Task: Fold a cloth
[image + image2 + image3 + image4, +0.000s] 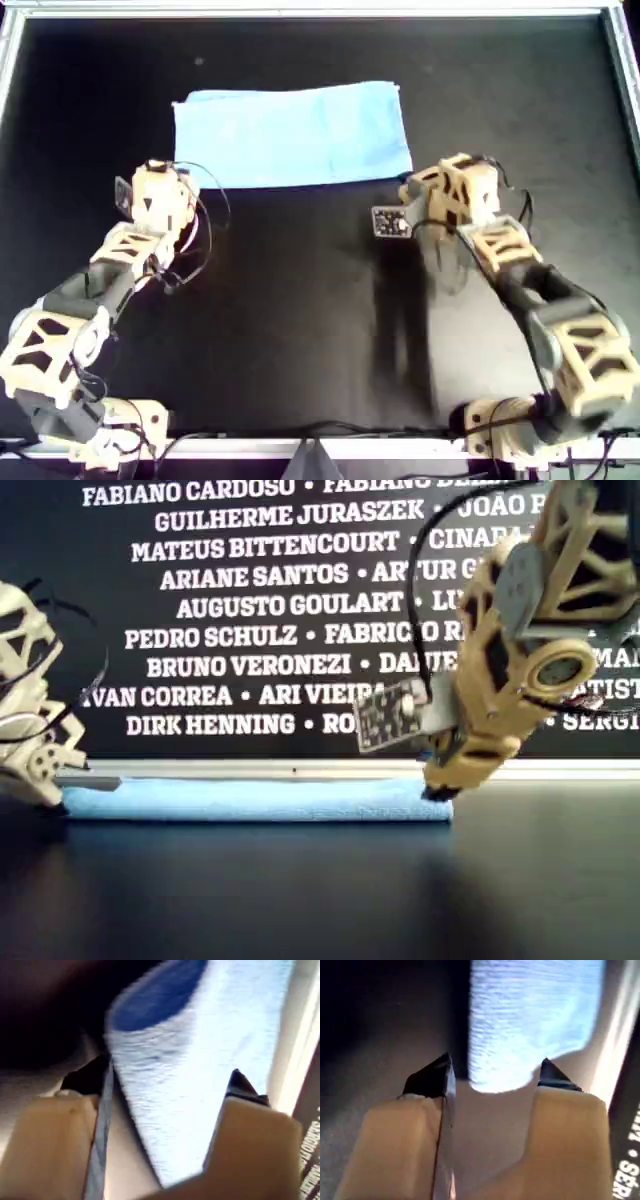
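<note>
Flat, the cloth (291, 134) fronts both hands (spread).

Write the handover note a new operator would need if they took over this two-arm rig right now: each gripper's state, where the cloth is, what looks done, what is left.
Left gripper: open, jaws straddling the near corner of the cloth on the overhead view's left; nothing pinched yet.
Right gripper: open, poised just short of the near corner on the overhead view's right, not touching it.
Cloth: lies flat as a wide light-blue rectangle toward the far side of the black table. The exterior view shows a thickish edge, so it may already be folded once, but I cannot be sure.
Left to do: close on both near corners, lift, and fold toward the far edge.
</note>
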